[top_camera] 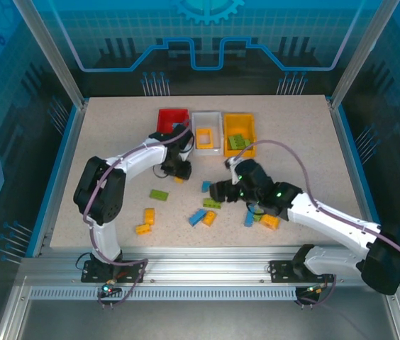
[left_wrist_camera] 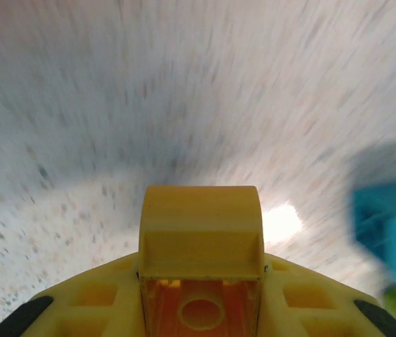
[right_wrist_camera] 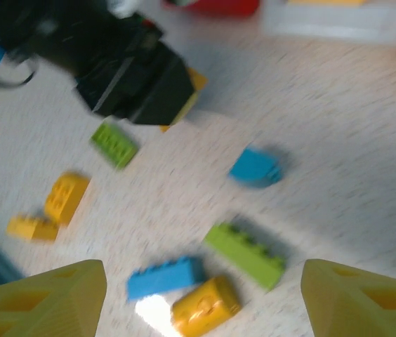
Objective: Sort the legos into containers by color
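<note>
Top external view: the table (top_camera: 115, 127) carries the white bin (top_camera: 218, 134), with the red bin (top_camera: 168, 117) just beside it on the left and the yellow-orange bin (top_camera: 239, 119) just beside it on the right. Nearer the arms than the white bin, the left hand (top_camera: 179, 174) seems clenched on a yellow brick (left_wrist_camera: 199, 225), though its wrist view is blurred. Nearer still, the right hand (top_camera: 218, 191) hangs released, fingers (right_wrist_camera: 43, 302) wide, over loose legos (top_camera: 198, 217) in blue, green and yellow
</note>
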